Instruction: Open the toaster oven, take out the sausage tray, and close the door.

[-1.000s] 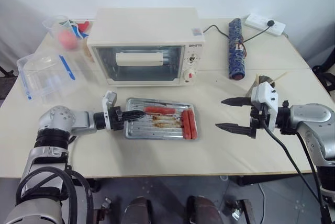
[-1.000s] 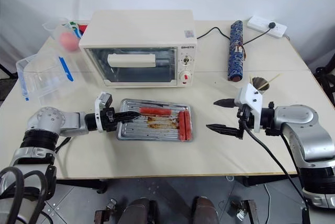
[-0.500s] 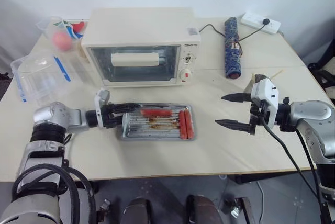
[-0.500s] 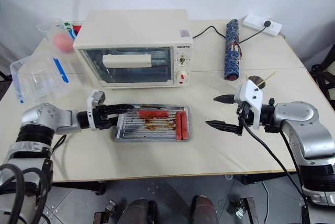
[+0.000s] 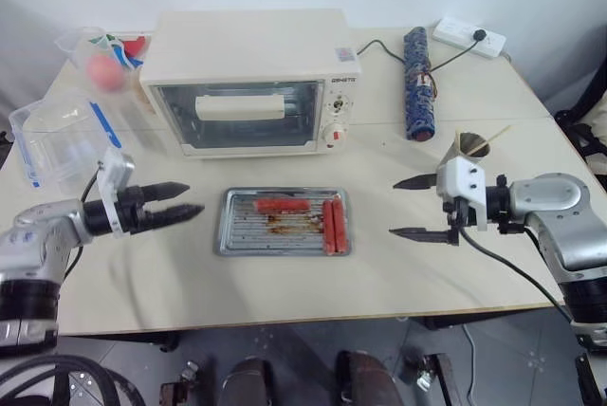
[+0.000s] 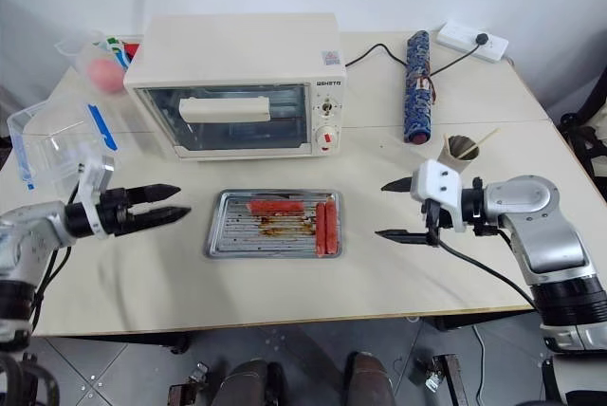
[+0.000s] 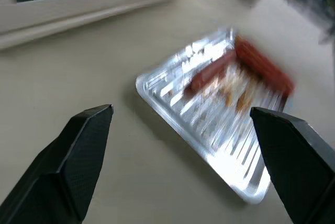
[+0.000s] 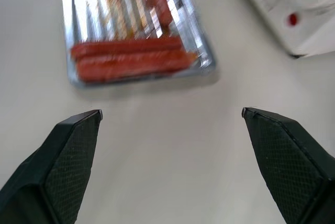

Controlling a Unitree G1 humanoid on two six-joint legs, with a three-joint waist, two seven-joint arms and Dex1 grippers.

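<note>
The cream toaster oven (image 5: 248,55) stands at the back of the table, its glass door (image 5: 237,126) shut and the bar handle (image 5: 239,106) across it. In front of it the silver sausage tray (image 5: 243,228) lies flat on the table with three red sausages (image 5: 329,226) in it. My left gripper (image 5: 193,198) is open a little left of the tray's left edge, pointing at it and touching nothing. Right of the tray, my right gripper (image 5: 395,207) is open wide and holds nothing. The left wrist view has the tray (image 7: 220,145) ahead of the open fingers.
A clear plastic box (image 5: 52,136) with a blue clip sits at the left edge, with a cup (image 5: 95,64) holding something red behind it. A rolled blue patterned bundle (image 5: 417,69), a white power strip (image 5: 469,36) and a cone holder with sticks (image 5: 471,145) lie at the right.
My left gripper let go of the tray's left edge, opened, rolled and drew back to the left. The tray stays on the table. My right gripper has hardly moved.
</note>
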